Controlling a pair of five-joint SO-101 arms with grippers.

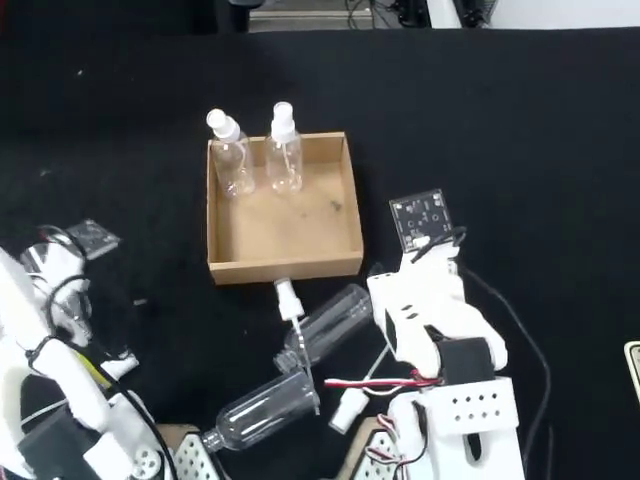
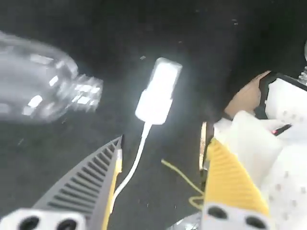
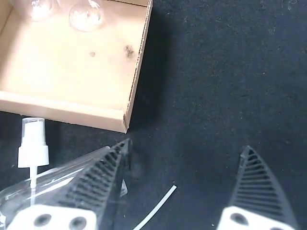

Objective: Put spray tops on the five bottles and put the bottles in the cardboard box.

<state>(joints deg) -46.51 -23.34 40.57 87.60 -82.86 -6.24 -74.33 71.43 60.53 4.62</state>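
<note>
- Black bench point(image 1: 520, 150) carried the cardboard box point(image 1: 285, 266), with two capped bottles point(image 1: 284, 160) standing inside at its far wall.
- Two other bottles point(image 1: 335, 322) lay before the box.
- Left gripper point(image 2: 165, 141) was part open, empty, over a loose spray top point(image 2: 158, 91).
- Right gripper point(image 3: 187, 145) was wide open, empty, near the box corner.

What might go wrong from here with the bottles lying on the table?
The left gripper is open over the thin tube of the loose spray top, so closing may pinch the tube, not the head. The uncapped bottle beside it lies on its side and may roll if nudged.
</note>
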